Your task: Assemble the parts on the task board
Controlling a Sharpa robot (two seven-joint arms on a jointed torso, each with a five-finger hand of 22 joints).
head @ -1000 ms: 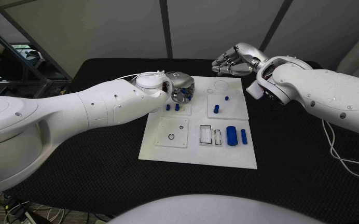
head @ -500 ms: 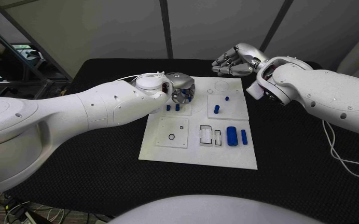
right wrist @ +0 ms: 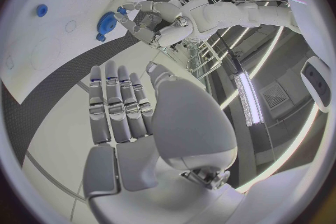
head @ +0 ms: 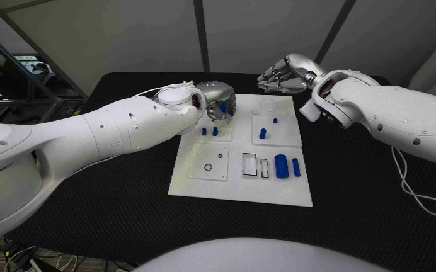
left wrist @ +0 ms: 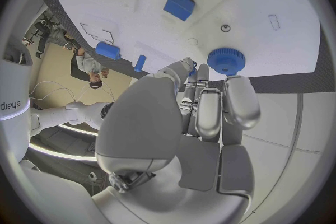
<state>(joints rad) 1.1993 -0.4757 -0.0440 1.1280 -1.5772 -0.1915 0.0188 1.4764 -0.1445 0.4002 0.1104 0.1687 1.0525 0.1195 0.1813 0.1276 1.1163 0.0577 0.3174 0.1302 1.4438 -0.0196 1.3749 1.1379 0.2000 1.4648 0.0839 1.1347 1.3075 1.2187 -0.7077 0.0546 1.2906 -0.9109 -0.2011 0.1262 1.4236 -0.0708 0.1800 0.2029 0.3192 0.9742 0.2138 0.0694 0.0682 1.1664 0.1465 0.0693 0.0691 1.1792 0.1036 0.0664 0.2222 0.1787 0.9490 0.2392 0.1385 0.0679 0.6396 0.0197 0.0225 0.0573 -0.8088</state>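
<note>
I'm pinching a small blue part in my left hand [head: 218, 103], lifting it at twelve o'clock of the white task board [head: 205, 181] for seating, while my right hand [head: 286, 73] is hanging spread, holding nothing.

The left hand [head: 216, 103] and its arm [head: 118, 130] block the task board [head: 244, 184] from its far-left corner. The right hand [head: 284, 75] hangs past the board's far edge. 2 upright parts [head: 209, 131] and 2 more [head: 267, 124] stand mid-board; 2 lie at its right [head: 286, 165]. The board's near edge lies open.

A robot lab: grey partition panels [head: 136, 26] enclose a black table [head: 100, 221].
</note>
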